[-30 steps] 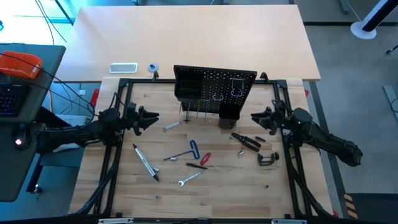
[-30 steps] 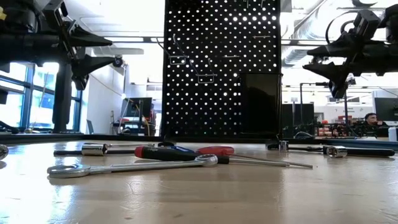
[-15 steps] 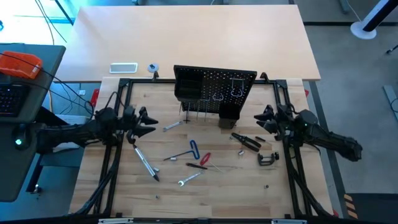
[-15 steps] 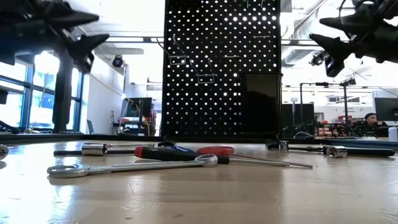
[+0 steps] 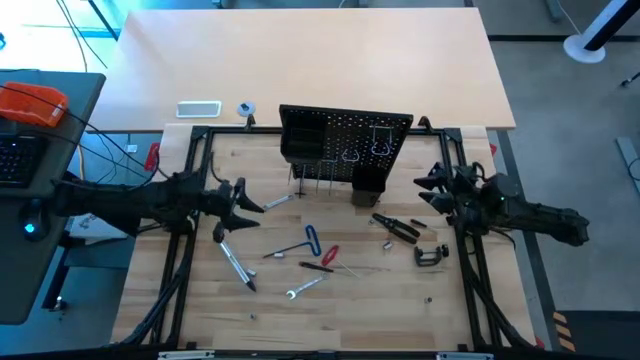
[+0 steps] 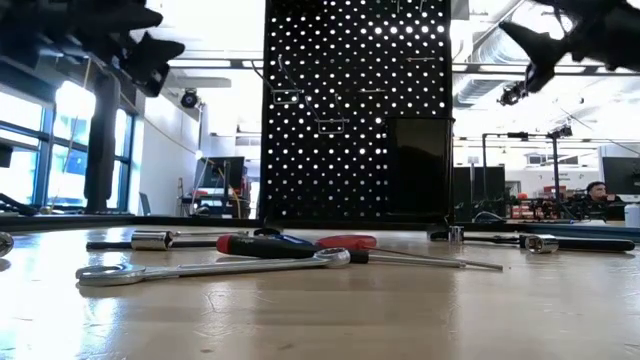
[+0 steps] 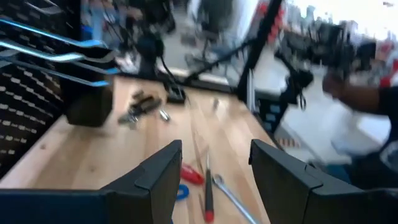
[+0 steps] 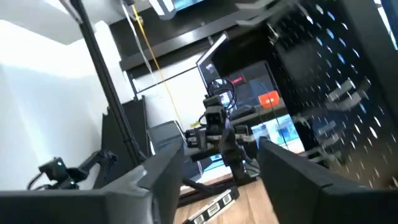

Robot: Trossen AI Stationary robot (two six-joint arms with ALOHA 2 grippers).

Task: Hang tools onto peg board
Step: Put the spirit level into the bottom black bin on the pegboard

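The peg board (image 5: pixel 345 143) stands upright at the table's far middle, also seen in the low view (image 6: pixel 355 110). Tools lie flat on the wood in front of it: a silver wrench (image 5: pixel 277 201), a slim pen-like tool (image 5: pixel 236 263), a blue-handled T hex key (image 5: pixel 306 243), a red-handled screwdriver (image 5: pixel 327 257), a second wrench (image 5: pixel 305 287), black pliers (image 5: pixel 397 227) and a black C-clamp (image 5: pixel 430 255). My left gripper (image 5: pixel 248 203) hovers open, left of the first wrench. My right gripper (image 5: pixel 427 185) hovers open, right of the board, above the pliers' far side.
A black bin (image 5: pixel 369 182) sits at the board's lower right and hooks stick out of its face. In the left wrist view the pliers (image 7: pixel 140 107) and screwdriver (image 7: pixel 192 175) lie ahead of the open fingers. Bare wood stretches along the near edge (image 5: pixel 330 325).
Both grippers have risen, climbing toward the top of the low view. My left gripper has also reached a little toward the table's middle and near side, closer to the silver wrench. My right gripper has drawn slightly toward the right edge. No tool has moved.
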